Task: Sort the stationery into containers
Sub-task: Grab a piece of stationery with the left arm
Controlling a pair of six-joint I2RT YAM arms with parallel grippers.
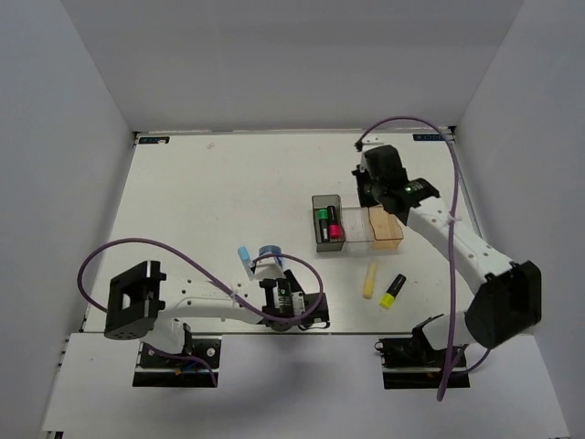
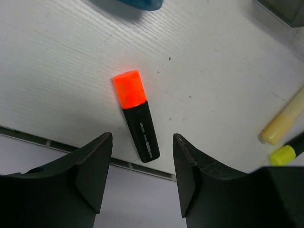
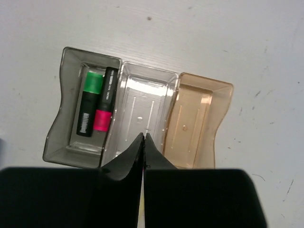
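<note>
Left wrist view: found left gripper spread wide, holding nothing, poised above black plastic highlighter with orange cap, lying flat by white table's near edge. Advise lowering squarely, closing across barrel mid-length. Found right gripper pinched shut, empty, above clear rectangular plastic bin.

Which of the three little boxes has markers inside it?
The dark smoky grey bin: it holds the green-capped highlighter and the pink-capped highlighter. The clear bin and the tan-orange bin hold nothing.
</note>
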